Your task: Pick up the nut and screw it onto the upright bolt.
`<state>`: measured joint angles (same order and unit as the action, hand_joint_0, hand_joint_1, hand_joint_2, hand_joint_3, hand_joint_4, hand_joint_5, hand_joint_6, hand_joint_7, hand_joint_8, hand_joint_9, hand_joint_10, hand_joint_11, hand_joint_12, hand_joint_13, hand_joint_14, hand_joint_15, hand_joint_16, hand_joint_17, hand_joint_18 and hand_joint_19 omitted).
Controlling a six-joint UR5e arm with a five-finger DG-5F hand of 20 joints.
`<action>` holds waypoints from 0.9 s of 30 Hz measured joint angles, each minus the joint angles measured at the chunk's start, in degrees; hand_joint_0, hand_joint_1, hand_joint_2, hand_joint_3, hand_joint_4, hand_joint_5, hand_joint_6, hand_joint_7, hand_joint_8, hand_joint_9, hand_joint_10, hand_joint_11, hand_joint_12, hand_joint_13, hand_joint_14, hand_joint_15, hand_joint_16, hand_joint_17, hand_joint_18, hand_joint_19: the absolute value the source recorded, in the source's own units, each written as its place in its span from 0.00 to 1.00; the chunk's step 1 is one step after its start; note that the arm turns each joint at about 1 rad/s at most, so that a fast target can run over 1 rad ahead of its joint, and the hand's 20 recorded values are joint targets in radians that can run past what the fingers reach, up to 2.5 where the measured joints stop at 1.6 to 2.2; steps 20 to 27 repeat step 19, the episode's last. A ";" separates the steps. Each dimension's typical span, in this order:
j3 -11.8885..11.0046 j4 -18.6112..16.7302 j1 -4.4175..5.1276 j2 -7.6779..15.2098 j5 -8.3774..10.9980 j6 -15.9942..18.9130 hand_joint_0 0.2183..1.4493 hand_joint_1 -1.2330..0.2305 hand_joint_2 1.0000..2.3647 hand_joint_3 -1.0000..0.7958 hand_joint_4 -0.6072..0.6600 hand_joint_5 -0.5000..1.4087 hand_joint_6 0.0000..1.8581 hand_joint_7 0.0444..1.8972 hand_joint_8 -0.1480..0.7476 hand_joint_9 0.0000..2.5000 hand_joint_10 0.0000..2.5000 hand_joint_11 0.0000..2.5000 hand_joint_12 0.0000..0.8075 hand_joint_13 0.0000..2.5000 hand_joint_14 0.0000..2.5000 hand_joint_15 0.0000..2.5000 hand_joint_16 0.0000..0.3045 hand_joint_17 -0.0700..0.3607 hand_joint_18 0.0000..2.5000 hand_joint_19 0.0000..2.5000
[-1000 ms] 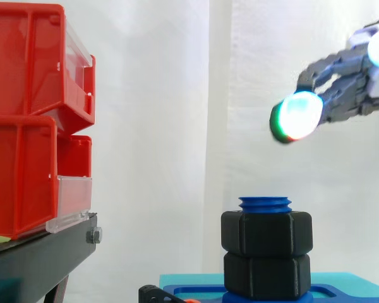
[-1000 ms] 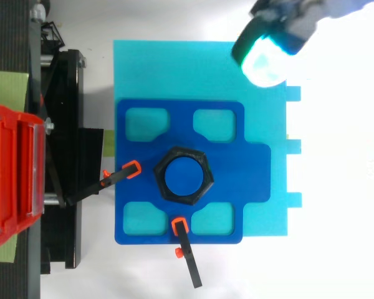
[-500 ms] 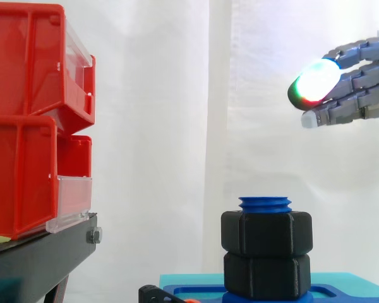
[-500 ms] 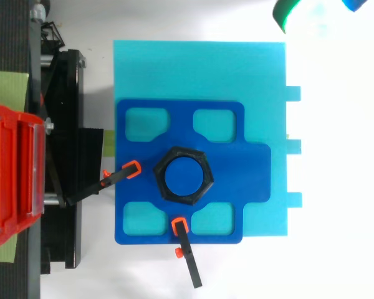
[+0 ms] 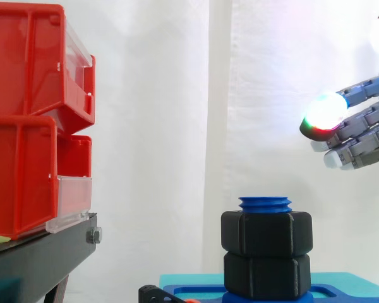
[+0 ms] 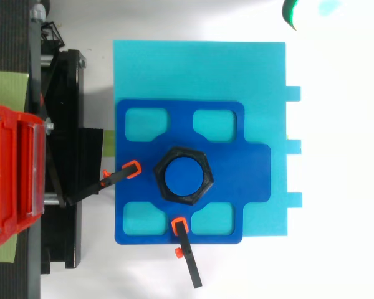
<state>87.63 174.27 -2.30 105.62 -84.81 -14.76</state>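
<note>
hovering hand empty, fingers relaxed, above-right of bolt | nut already threaded on bolt, atop second nut | likely light, rigid, slick plastic; pinch opposite flats

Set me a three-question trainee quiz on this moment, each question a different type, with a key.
1. True or false: the hand is gripping a nut.
2. In the side view, how many black nuts are on the blue bolt? A) one B) two C) three
3. Fill in: in the top view, two clamps with ____ tips reach onto the dark blue plate.
Key: 1 false, its fingers are relaxed and hold nothing; 2 B; 3 orange.
</note>
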 measured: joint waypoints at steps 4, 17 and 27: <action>0.00 0.10 0.01 -0.04 0.06 0.54 0.23 0.50 0.00 0.28 0.62 0.12 0.27 0.31 0.45 0.00 0.00 0.00 0.49 0.00 0.00 0.00 0.19 0.47 0.00 0.01; 0.00 0.11 0.02 -0.02 0.08 -0.24 0.22 0.48 0.00 0.28 0.55 0.13 0.27 0.39 0.43 0.00 0.00 0.00 0.48 0.00 0.00 0.00 0.19 0.46 0.00 0.01; 0.00 0.11 0.02 -0.03 0.08 -0.23 0.22 0.48 0.00 0.28 0.55 0.13 0.27 0.38 0.43 0.00 0.00 0.00 0.48 0.00 0.00 0.00 0.19 0.46 0.00 0.01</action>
